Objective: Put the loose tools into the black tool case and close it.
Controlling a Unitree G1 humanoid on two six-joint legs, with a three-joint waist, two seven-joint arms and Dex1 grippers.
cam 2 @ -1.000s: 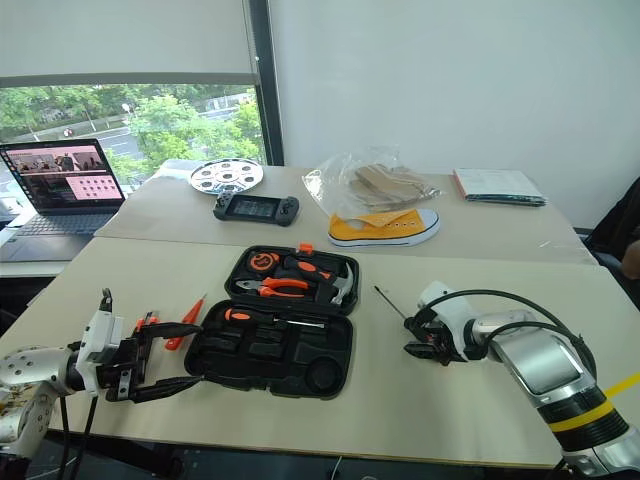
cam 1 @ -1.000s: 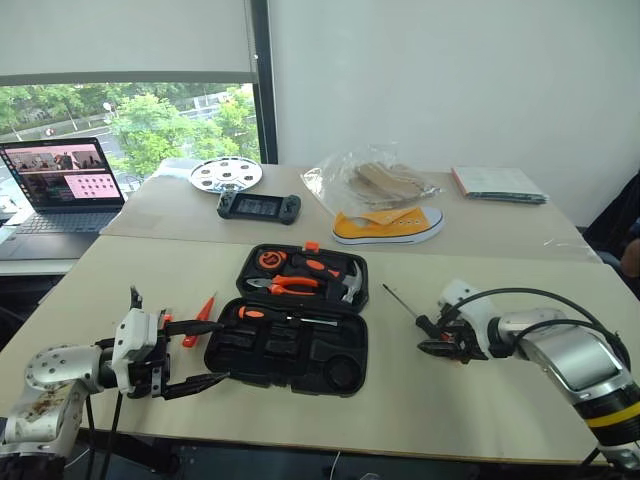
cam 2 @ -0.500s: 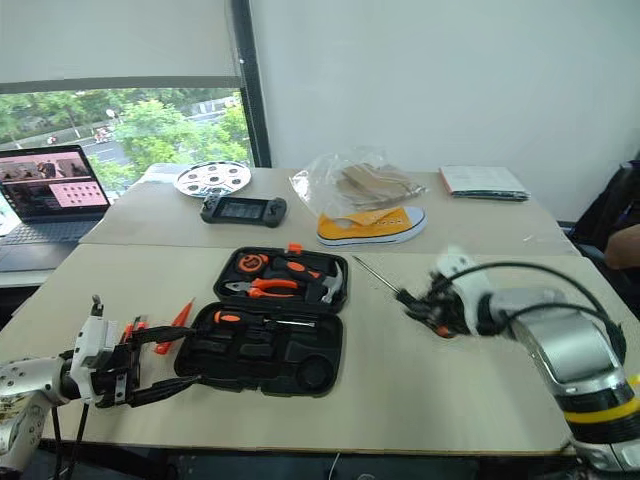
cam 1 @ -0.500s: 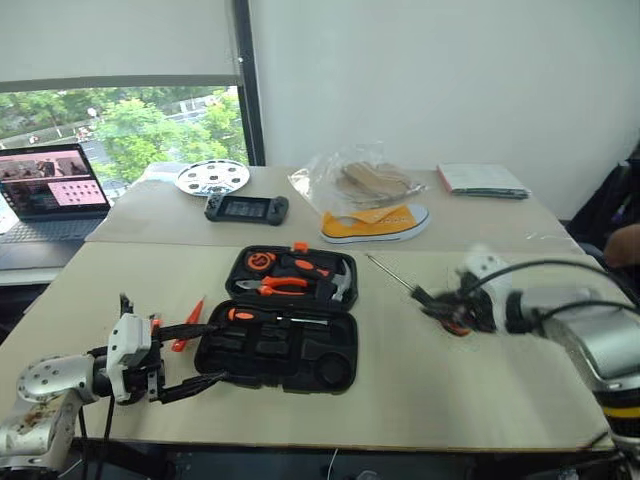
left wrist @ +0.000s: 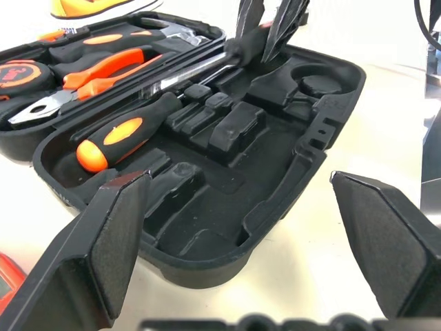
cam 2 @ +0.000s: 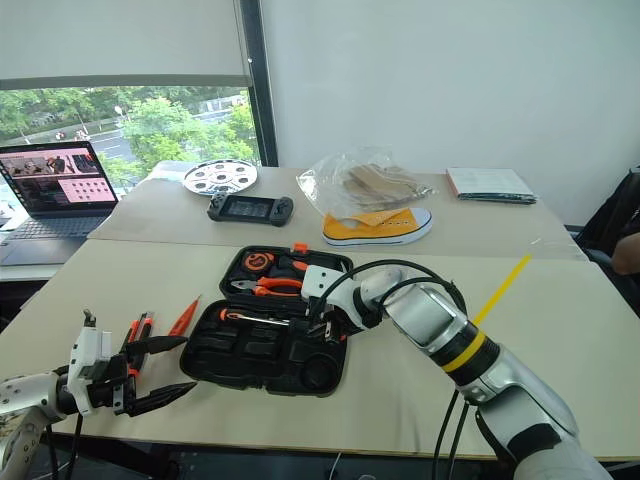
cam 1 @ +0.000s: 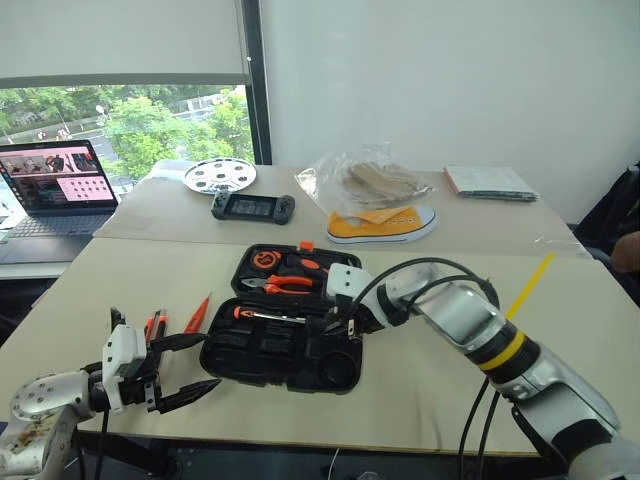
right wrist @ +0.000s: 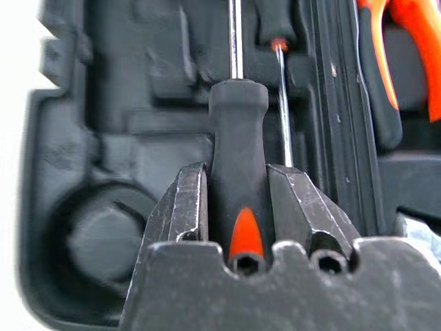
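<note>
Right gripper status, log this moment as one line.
right gripper: shut on black-handled steel-shaft screwdriver | over open black plastic tool case | left gripper: open, beside case

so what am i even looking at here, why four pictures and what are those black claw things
It is a two-armed humanoid robot at a table. Two pictures come from cameras in its head, two from cameras on its wrists. The black claws are its hands. The right hand is shut on a black-and-orange screwdriver, holding it over the open black tool case, where another screwdriver already lies. The left hand hangs open beside the case, near a small orange tester screwdriver. Further back are a laptop, a game console and a yellow shoe.
</note>
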